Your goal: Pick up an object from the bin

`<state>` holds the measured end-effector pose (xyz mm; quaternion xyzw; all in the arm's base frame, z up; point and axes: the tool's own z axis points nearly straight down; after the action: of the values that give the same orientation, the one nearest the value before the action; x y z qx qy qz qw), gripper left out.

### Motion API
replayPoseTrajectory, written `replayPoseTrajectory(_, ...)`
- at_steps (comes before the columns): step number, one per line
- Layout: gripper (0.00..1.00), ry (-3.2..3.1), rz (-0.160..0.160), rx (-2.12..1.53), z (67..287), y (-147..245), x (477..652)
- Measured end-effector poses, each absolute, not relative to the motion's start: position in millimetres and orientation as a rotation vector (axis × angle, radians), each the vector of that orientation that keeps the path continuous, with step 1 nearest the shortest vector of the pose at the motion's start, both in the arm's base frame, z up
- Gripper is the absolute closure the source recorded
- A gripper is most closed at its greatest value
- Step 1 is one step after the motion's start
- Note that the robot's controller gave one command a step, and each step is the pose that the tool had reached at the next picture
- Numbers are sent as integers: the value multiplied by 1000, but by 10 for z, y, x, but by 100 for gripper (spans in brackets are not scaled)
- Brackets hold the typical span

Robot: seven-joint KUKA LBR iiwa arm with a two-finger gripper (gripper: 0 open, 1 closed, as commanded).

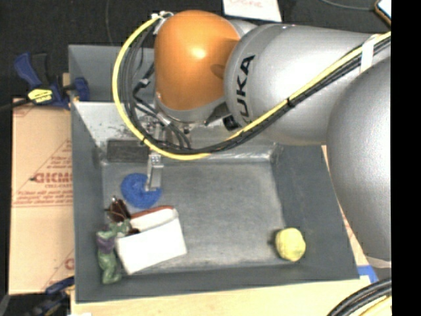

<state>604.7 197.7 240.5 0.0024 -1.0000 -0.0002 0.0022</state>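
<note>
My gripper (155, 185) hangs under the orange-covered wrist at the bin's left side, its tip right at the right edge of a blue curved piece (137, 189) lying on the floor. Whether it touches the blue piece I cannot tell. Just below lies a white box with a red upper edge (155, 242). A small dark reddish thing (118, 209) sits between the blue piece and the box.
A green toy figure (108, 250) lies in the front left corner against the white box. A yellow ball (290, 244) rests near the front right corner. The arm covers the back of the bin.
</note>
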Motion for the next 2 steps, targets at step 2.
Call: replayPoseTrajectory(2,0,-3141,-2,232,916,1635,6139)
